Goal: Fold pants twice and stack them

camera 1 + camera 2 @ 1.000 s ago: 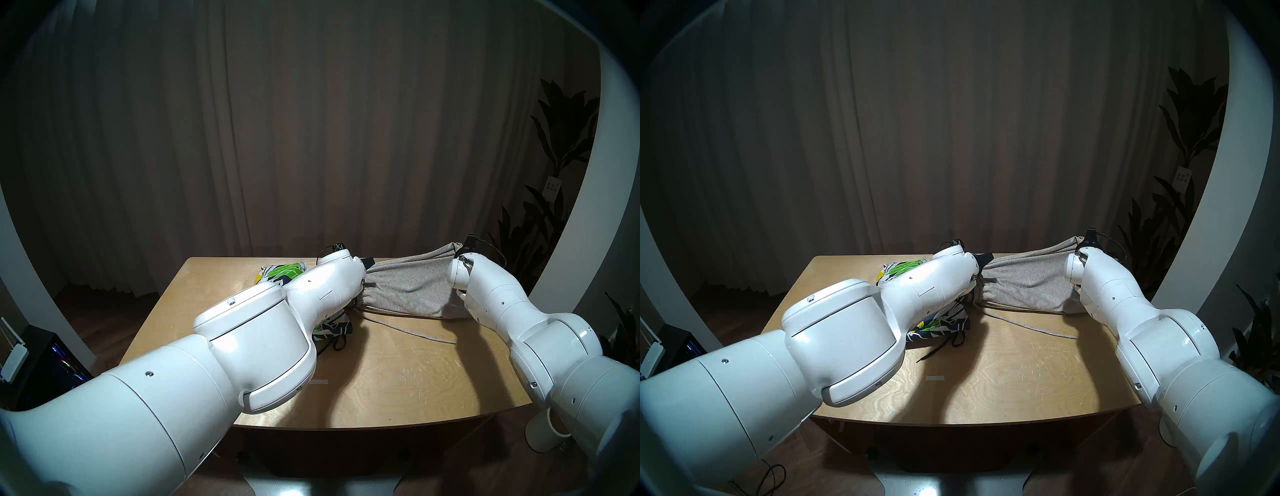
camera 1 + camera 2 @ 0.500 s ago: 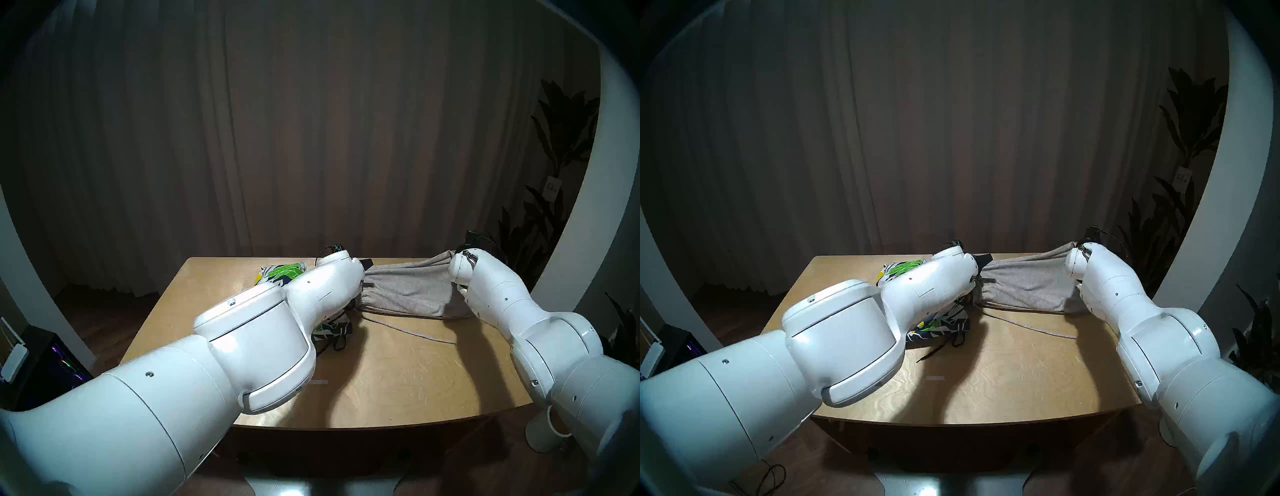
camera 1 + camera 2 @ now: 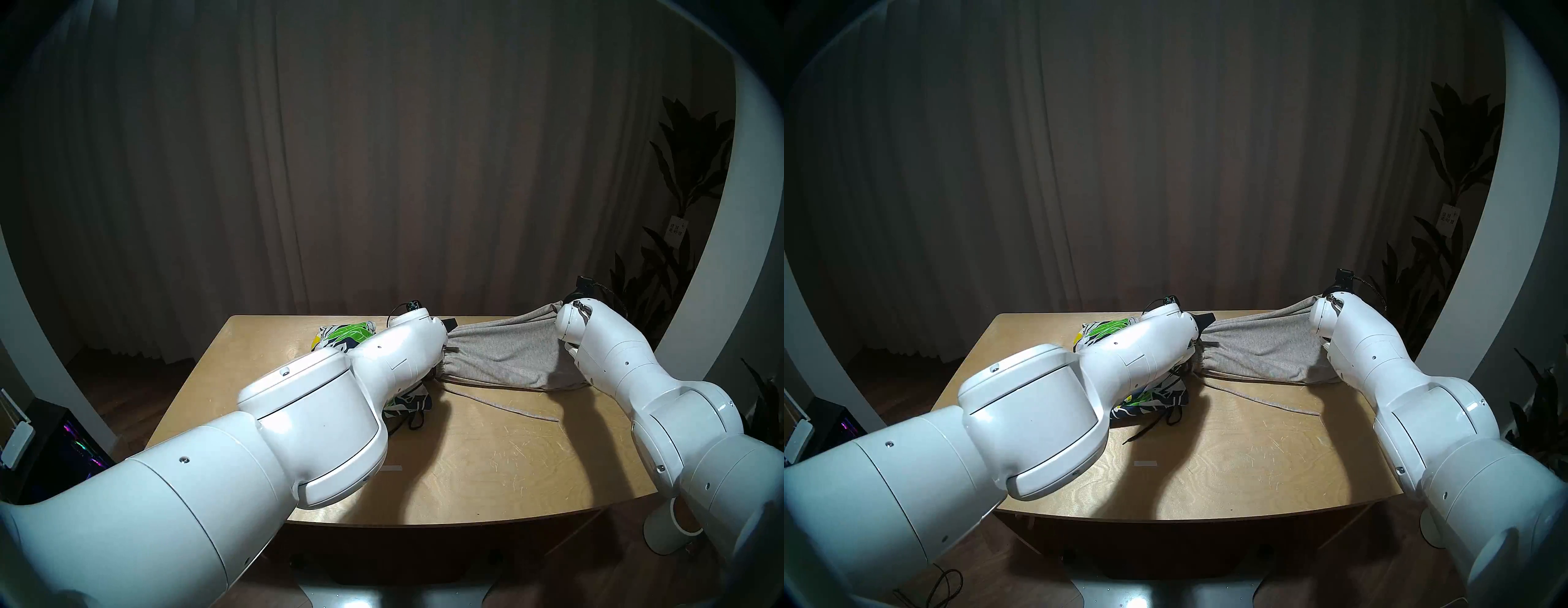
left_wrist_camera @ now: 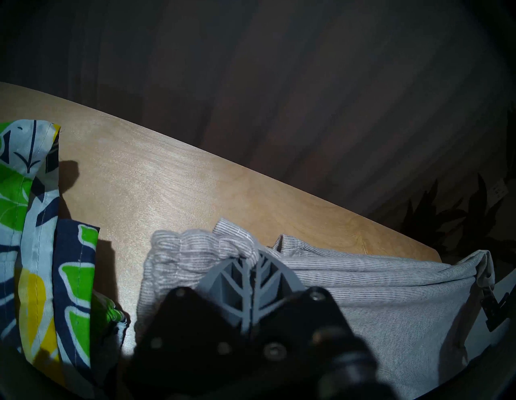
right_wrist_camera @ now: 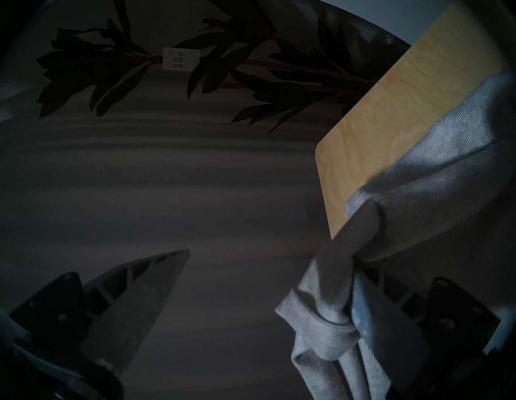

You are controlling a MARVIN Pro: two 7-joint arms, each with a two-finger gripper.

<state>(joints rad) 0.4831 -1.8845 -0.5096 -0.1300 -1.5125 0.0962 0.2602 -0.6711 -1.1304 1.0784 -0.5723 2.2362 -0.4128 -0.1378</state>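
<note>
The left arm [image 3: 263, 429] reaches across the desk [image 3: 488, 458] toward its far edge, angled down, and the right arm [image 3: 662, 399] stretches to the far right corner. Between them the grey shorts [image 3: 505, 352] hang taut above the far right part of the desk, with the print shorts [image 3: 352, 331] folded under the left arm. The left gripper [image 4: 252, 268] is clamped on the grey waistband, while the right gripper [image 5: 268, 282] stands apart, the hem draped over one finger [image 5: 391, 324].
</note>
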